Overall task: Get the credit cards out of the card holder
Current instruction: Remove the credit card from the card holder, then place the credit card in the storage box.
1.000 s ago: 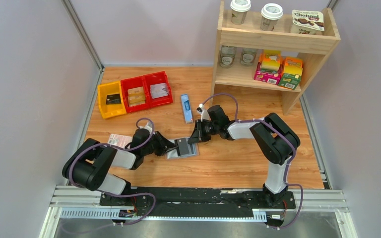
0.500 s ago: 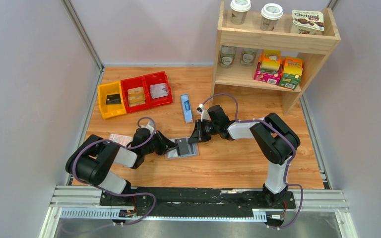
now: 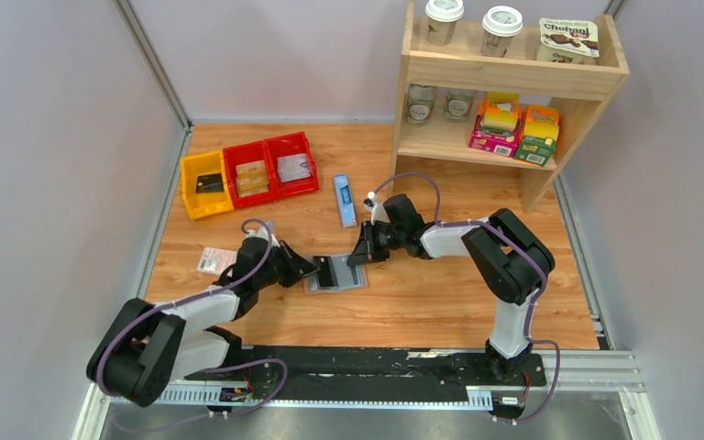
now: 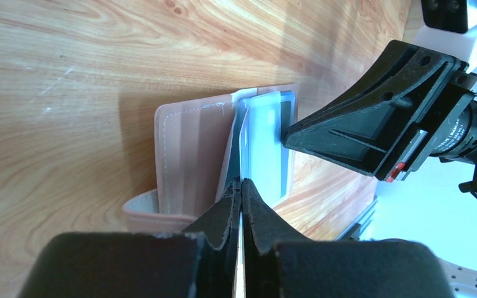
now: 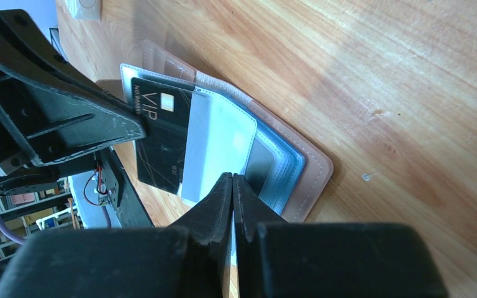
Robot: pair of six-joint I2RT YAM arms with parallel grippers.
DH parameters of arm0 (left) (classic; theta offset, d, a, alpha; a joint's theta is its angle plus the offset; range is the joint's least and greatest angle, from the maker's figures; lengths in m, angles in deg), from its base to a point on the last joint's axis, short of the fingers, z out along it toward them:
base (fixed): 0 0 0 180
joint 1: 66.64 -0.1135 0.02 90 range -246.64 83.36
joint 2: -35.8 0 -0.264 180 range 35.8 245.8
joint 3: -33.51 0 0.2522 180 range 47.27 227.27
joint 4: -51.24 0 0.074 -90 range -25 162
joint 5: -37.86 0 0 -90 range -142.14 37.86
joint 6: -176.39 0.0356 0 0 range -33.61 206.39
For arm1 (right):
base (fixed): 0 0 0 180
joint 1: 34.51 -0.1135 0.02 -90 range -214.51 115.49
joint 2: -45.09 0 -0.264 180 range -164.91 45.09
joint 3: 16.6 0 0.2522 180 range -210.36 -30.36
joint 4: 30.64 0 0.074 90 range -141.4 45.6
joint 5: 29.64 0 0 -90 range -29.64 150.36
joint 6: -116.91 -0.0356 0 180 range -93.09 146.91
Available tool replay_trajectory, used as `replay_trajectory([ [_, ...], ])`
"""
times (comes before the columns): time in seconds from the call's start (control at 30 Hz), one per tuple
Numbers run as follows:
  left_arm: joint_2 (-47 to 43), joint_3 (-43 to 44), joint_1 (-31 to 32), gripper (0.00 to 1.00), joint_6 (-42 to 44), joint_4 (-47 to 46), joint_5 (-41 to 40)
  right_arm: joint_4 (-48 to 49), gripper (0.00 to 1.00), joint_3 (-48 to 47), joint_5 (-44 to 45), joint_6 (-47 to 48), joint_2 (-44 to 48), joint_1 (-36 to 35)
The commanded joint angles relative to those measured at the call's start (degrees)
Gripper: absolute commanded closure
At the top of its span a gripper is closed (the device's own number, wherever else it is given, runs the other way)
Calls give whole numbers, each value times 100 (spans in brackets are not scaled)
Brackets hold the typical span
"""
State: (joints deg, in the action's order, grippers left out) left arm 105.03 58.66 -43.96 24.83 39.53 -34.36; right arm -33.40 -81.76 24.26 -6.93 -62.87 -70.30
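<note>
On the table (image 3: 440,302), left gripper (image 4: 241,183) clamps a credit card (image 5: 158,136); if the closed right gripper (image 5: 232,179) slips, card holder (image 4: 186,155) could drag.

Wooden shelf (image 3: 513,75), three bins (image 3: 231,174), blue box (image 3: 345,200), pink packet (image 3: 217,260)

L gripper (image 4: 241,188), jaws pressed together on 1 credit card (image 4: 240,146) seen edge-on, at fold of open tan card holder (image 4: 189,152) on wood table (image 4: 68,81). R gripper (image 4: 287,133) tip touches holder's pale-blue lining, at right.
</note>
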Motion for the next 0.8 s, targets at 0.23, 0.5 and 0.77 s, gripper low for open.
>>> replay_trajectory([
  [0.23,-2483,407,-88,98,1031,3001,-1336,-626,95,112,498,264,-181,46],
  [0.5,-4066,942,-149,100,953,3874,-2918,-696,95,51,402,317,-155,46],
  [0.77,-3997,1259,-535,100,417,2892,-4054,-775,95,-63,288,168,-146,46],
])
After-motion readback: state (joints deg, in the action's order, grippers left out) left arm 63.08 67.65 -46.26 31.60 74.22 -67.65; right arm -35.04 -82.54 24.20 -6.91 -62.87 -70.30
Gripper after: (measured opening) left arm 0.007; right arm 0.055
